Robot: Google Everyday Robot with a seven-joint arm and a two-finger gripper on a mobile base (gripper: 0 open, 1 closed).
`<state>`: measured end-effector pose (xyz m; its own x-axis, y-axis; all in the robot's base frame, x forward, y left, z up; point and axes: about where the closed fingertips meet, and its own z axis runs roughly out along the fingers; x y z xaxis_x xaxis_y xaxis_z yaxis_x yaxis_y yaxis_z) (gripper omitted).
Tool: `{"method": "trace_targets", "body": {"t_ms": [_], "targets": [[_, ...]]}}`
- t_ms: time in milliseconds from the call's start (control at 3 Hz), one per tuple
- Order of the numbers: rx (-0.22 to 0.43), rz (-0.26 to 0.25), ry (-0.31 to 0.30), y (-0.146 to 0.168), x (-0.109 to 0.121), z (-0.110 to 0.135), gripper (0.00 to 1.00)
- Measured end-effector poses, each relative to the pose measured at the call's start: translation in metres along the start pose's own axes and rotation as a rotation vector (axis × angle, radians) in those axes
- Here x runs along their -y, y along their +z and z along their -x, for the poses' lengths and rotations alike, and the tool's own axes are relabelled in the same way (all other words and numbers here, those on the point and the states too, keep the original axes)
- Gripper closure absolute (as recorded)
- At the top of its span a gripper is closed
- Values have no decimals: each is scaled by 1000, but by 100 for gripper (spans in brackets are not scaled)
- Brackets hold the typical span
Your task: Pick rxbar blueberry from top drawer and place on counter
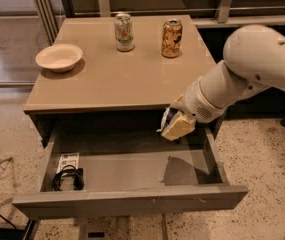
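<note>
The top drawer (132,200) stands pulled open below the counter (117,79). My gripper (175,126) hangs over the drawer's right part, just below the counter's front edge. Its cream fingers (180,128) are closed on a small dark-blue thing, the rxbar blueberry (167,118), of which only a bit shows at the upper left of the fingers. The gripper's shadow falls on the drawer floor beneath it. No other bar lies in the drawer.
A white card with a black cable coil (68,174) lies in the drawer's left end. On the counter stand a white bowl (59,57) at the left, a green-white can (124,32) and an orange can (172,38) at the back.
</note>
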<state>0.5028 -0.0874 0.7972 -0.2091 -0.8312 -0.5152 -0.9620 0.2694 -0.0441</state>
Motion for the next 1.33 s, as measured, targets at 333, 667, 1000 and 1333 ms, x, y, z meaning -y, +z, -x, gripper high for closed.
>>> {"method": "trace_targets", "body": {"t_ms": [333, 667, 1000, 1333], "targets": [[-20, -39, -23, -27, 4, 40, 100], [-3, -73, -61, -35, 24, 65, 100], [54, -109, -100, -32, 57, 74, 100], [94, -120, -121, -20, 93, 83, 100]]}}
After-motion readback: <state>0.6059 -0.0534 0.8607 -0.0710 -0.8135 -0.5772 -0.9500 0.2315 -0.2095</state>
